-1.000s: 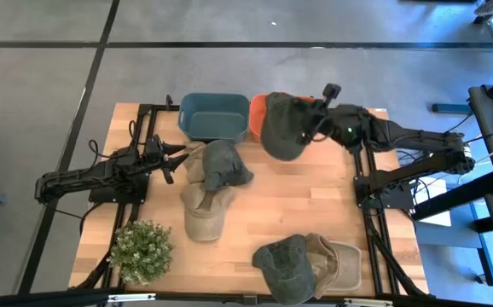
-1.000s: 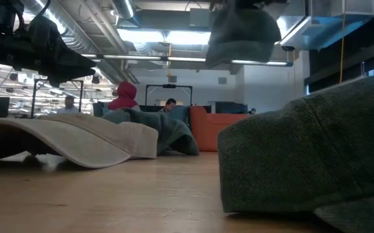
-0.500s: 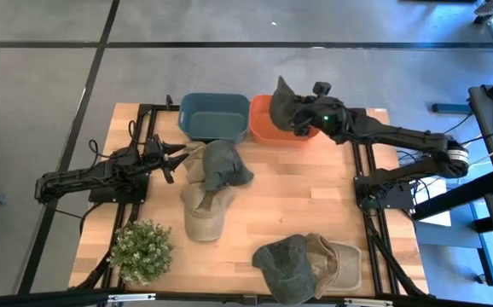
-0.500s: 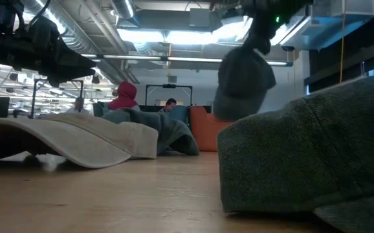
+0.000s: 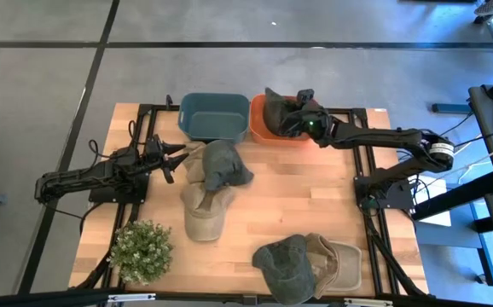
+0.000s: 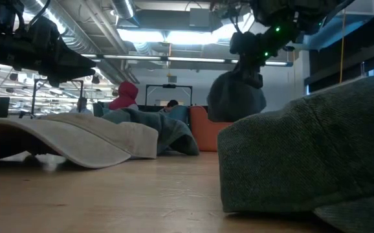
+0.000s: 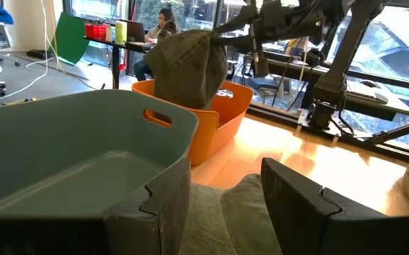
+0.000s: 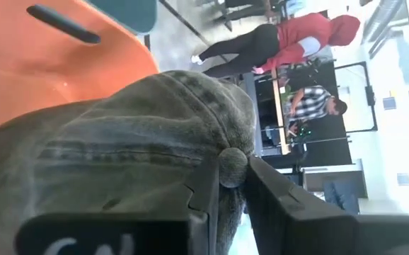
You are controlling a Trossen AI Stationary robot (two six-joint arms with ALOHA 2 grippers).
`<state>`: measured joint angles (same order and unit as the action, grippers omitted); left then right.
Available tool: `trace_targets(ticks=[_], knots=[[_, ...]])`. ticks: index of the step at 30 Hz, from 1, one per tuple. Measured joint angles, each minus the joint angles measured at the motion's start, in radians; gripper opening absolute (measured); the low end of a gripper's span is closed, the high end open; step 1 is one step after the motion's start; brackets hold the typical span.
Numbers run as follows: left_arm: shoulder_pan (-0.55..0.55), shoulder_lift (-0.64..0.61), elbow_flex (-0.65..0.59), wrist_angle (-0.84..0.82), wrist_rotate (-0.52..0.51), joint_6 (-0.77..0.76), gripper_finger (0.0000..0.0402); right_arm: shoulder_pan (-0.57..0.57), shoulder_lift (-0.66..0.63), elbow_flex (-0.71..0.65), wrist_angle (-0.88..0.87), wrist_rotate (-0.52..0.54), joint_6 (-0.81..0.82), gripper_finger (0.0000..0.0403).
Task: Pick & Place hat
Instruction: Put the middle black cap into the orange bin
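My right gripper [image 5: 296,117] is shut on a dark olive cap [image 5: 275,109] over the orange bin [image 5: 259,130] at the table's far edge. The cap also shows in the low view [image 6: 235,97] and the left wrist view [image 7: 188,67]. My left gripper [image 5: 178,159] is open and waits at the left, beside a green hat [image 5: 223,166]. That hat lies on a tan hat [image 5: 204,213]. My right gripper pinches the cap's crown at its top button [image 8: 233,164] between its two fingers. The fingers come level from the table's right side. The cap hangs below the fingers, its lower end [image 7: 190,105] at about the height of the bin's rim.
A blue bin [image 5: 214,117] stands left of the orange one. A green cap [image 5: 285,266] and a tan cap [image 5: 336,260] lie at the near edge. A potted plant [image 5: 140,250] stands at the near left corner. People show in the room beyond.
My right gripper has gone toward the table's left edge and down, carrying the cap. The cap has sunk from high above the table to the orange bin's rim and now hangs bunched rather than spread.
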<state>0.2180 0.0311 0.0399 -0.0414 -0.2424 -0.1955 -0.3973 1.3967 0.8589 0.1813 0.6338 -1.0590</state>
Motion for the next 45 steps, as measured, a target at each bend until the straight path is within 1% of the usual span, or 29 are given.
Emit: trace_targets(ticks=[6, 12, 14, 16, 19, 22, 27, 32, 35, 40, 45], knots=[[0.0, 0.0, 0.0, 0.0, 0.0, 0.0, 0.0169, -0.008, 0.011, 0.0, 0.011, 0.001, 0.013, 0.0055], [0.0, 0.0, 0.0, 0.0, 0.0, 0.0, 0.0169, -0.008, -0.003, 0.0, 0.018, 0.088, 0.031, 0.0055], [0.0, 0.0, 0.0, 0.0, 0.0, 0.0, 0.0169, -0.011, -0.004, 0.0, 0.018, 0.102, 0.03, 0.0054], [0.0, 0.0, 0.0, 0.0, 0.0, 0.0, 0.0169, -0.012, -0.004, 0.0, 0.017, 0.089, 0.025, 0.0054], [0.0, 0.0, 0.0, 0.0, 0.0, 0.0, 0.0169, -0.012, -0.003, 0.0, 0.031, 0.048, -0.026, 0.0059], [0.0, 0.0, 0.0, 0.0, 0.0, 0.0, 0.0169, -0.012, -0.004, 0.0, 0.057, 0.045, -0.075, 0.0063], [0.0, 0.0, 0.0, 0.0, 0.0, 0.0, 0.0169, -0.012, -0.002, 0.0, 0.06, 0.035, -0.198, 0.0061], [0.0, 0.0, 0.0, 0.0, 0.0, 0.0, 0.0169, -0.028, 0.018, 0.0, 0.063, -0.034, -0.335, 0.0063], [0.0, 0.0, 0.0, 0.0, 0.0, 0.0, 0.0169, -0.051, 0.036, 0.0, 0.063, -0.049, -0.386, 0.0064], [0.0, 0.0, 0.0, 0.0, 0.0, 0.0, 0.0169, -0.087, 0.062, 0.001, 0.064, -0.05, -0.417, 0.0064], [0.0, 0.0, 0.0, 0.0, 0.0, 0.0, 0.0169, -0.104, 0.08, 0.001, 0.063, -0.064, -0.387, 0.0065]])
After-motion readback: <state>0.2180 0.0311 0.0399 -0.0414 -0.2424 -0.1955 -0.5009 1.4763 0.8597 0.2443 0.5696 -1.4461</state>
